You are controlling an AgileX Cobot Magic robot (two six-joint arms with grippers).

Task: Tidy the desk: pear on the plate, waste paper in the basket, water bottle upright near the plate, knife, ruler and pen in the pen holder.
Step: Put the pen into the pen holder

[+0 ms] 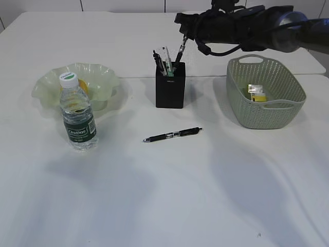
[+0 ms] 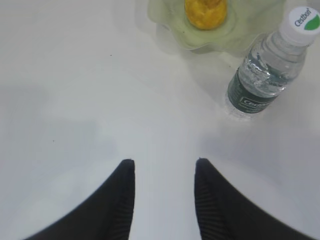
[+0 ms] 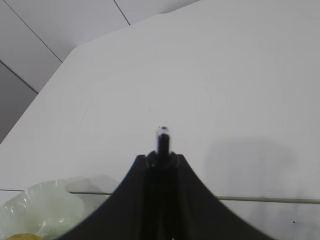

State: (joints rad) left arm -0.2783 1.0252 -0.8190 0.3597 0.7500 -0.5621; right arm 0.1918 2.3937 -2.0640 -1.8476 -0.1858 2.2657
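- White desk point(image 1: 169, 195) fills the exterior view, mostly tidied.
- Basket point(image 1: 237, 110) at 3 o'clock already holds the waste paper point(image 1: 257, 93).
- Plate point(image 1: 105, 85) at 9 o'clock carries the pear point(image 2: 205, 12); the water bottle point(image 1: 78, 113) stands upright just beside it.
- Pen holder point(image 1: 170, 90) near centre holds several items; ruler and knife cannot be told apart there.
- Right gripper point(image 1: 183, 37) pinches a pen point(image 1: 180, 54) above the holder, not yet released.
- Left gripper point(image 2: 164, 172) hangs partly open, empty.
- Another pen point(image 1: 172, 135) lies loose at 6 o'clock of the holder, left to do.
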